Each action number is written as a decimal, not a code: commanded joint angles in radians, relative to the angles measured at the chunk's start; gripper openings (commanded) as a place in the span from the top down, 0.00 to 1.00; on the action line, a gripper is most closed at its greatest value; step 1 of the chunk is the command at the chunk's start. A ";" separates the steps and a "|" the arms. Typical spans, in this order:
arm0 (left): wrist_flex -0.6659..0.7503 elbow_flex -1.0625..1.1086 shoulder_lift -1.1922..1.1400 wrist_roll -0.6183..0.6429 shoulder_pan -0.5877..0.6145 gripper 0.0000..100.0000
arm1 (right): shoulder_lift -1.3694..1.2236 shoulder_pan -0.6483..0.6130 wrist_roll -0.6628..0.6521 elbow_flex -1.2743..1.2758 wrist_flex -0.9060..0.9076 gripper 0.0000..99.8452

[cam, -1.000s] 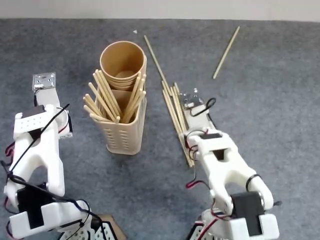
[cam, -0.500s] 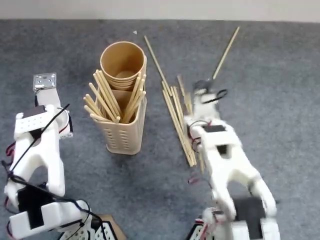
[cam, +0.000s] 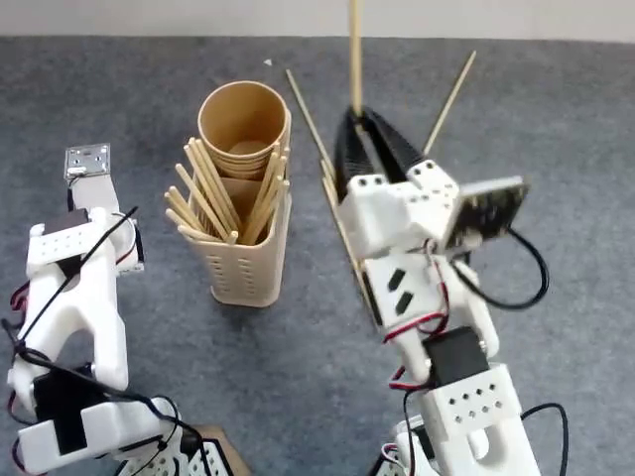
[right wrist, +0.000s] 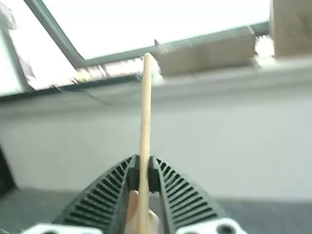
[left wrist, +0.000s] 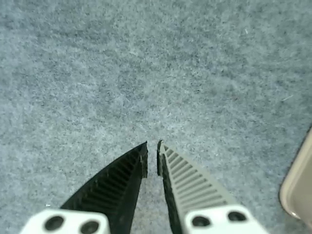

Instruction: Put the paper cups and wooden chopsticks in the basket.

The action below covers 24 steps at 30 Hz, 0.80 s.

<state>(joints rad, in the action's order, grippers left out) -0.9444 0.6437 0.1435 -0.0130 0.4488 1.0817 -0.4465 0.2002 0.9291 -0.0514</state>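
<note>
The right gripper point(cam: 355, 114), upper centre, pinches one chopstick point(cam: 354, 50) upright, probably to drop it end-first into the basket point(cam: 243, 273) at centre-left, with the paper cups point(cam: 243, 119). The left gripper point(left wrist: 152, 158) hangs nearly closed, empty, over carpet point(left wrist: 146, 58).

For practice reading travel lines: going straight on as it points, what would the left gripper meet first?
The left gripper points at bare grey carpet, so likely that first; depth is unclear.

Loose chopstick on the carpet just right of my right gripper point(cam: 355, 114) and its upright chopstick point(cam: 354, 50), open lane between basket point(cam: 248, 273) and my left arm point(cam: 79, 288), basket mouth crowded with sticks point(cam: 203, 203) and paper cups point(cam: 243, 119), loose chopsticks point(cam: 330, 193) between basket and right arm.
</note>
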 commanded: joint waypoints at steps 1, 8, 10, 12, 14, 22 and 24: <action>0.011 -0.007 0.010 0.008 -0.013 0.93 | 0.015 -0.081 0.017 -0.007 -0.127 0.99; 0.011 -0.005 0.010 0.008 -0.012 0.93 | -0.222 -0.209 0.012 -0.013 -0.387 0.99; 0.011 -0.005 0.010 0.008 -0.010 0.93 | -0.315 -0.231 0.012 -0.016 -0.498 0.99; 0.011 -0.007 0.008 0.008 -0.010 0.93 | -0.395 -0.237 0.011 -0.025 -0.595 0.99; 0.011 -0.007 0.008 0.008 -0.012 0.93 | -0.463 -0.239 0.011 -0.079 -0.665 0.99; 0.012 -0.010 0.008 0.008 -0.013 0.93 | -0.618 -0.237 0.009 -0.269 -0.688 0.99; 0.012 -0.010 0.008 0.008 -0.013 0.93 | -0.630 -0.237 0.009 -0.292 -0.688 0.99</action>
<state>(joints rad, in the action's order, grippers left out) -0.9444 0.6437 0.1435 -0.0130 0.4488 0.4557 -0.6751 0.2079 0.7112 -0.7204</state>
